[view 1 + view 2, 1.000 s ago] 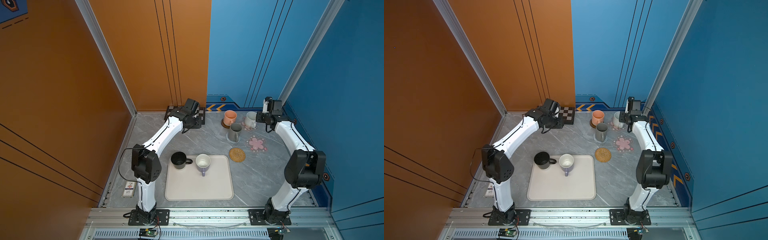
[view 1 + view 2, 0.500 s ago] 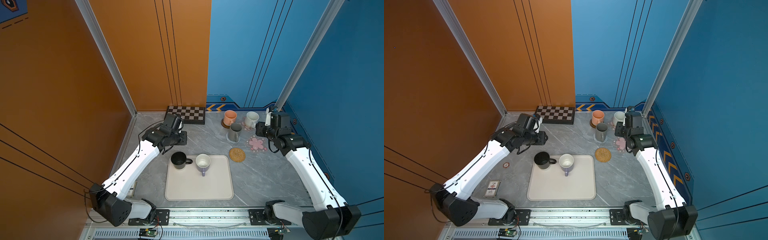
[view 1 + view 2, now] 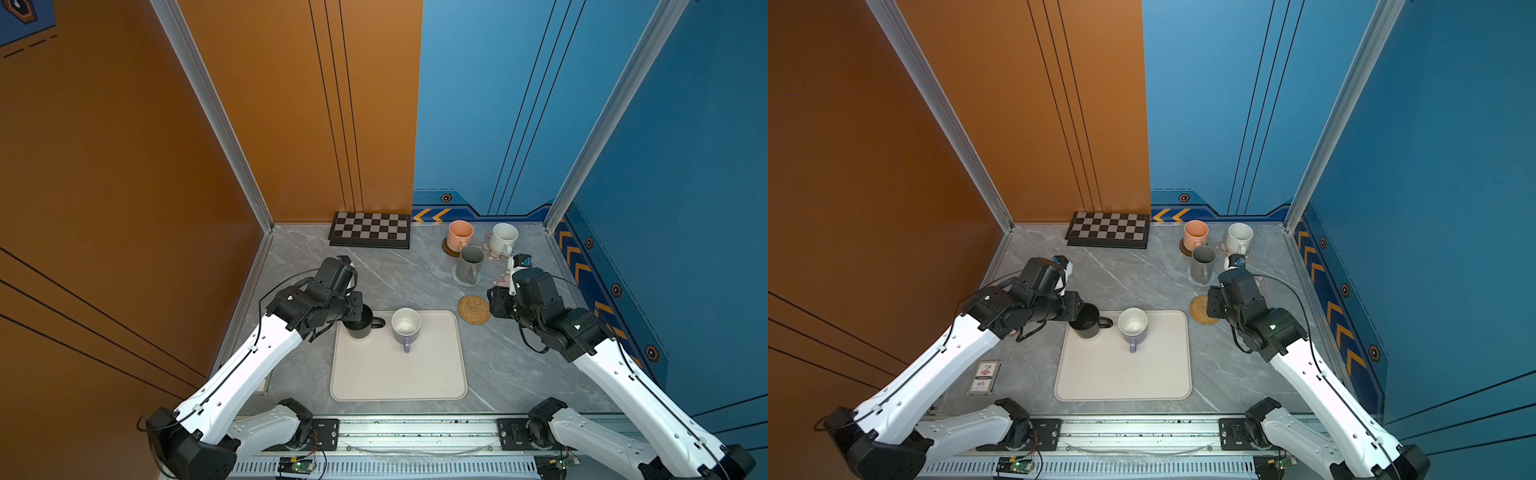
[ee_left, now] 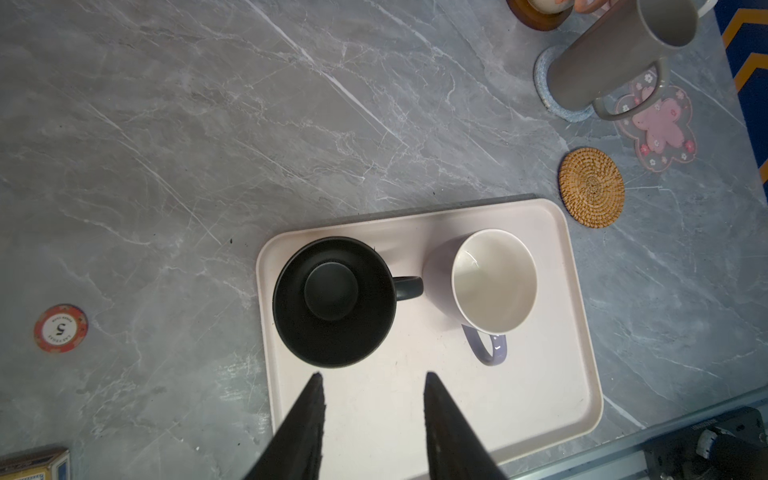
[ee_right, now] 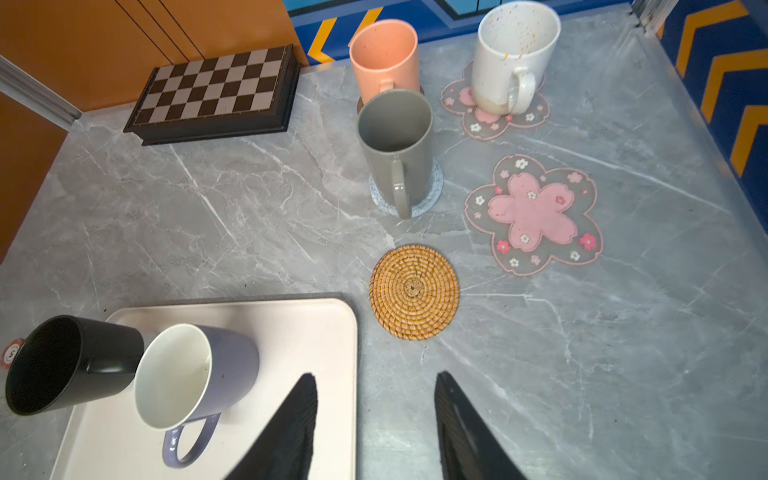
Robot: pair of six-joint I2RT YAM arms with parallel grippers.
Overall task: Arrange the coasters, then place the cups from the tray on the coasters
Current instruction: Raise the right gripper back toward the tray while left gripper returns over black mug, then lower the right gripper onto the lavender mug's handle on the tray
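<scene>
Cups, five: black mug [image 4: 332,299] and lavender mug [image 4: 490,282] stand on the tray [image 4: 540,415]; peach mug [image 5: 384,58], grey mug [image 5: 395,141] and speckled mug [image 5: 515,54] each occupy a coaster. Coasters, five: rattan coaster [image 5: 414,291] and one flower coaster [image 5: 534,214] lie bare. Red chip [image 4: 60,328] reads "5". Left gripper [image 4: 372,376] points down over the tray, right gripper [image 5: 376,376] hangs near the rattan coaster; both have jaws apart, holding nothing.

Grey marble table [image 3: 395,278] carries tray [image 3: 399,374], coasters [image 5: 534,214], chequered board [image 3: 370,230], poker chip [image 4: 61,328], card box [image 3: 984,376]

Robot lab test booth — orange and blue panel walls [image 3: 291,104], aluminium rail [image 3: 415,434], marble-look tabletop [image 3: 395,270].
</scene>
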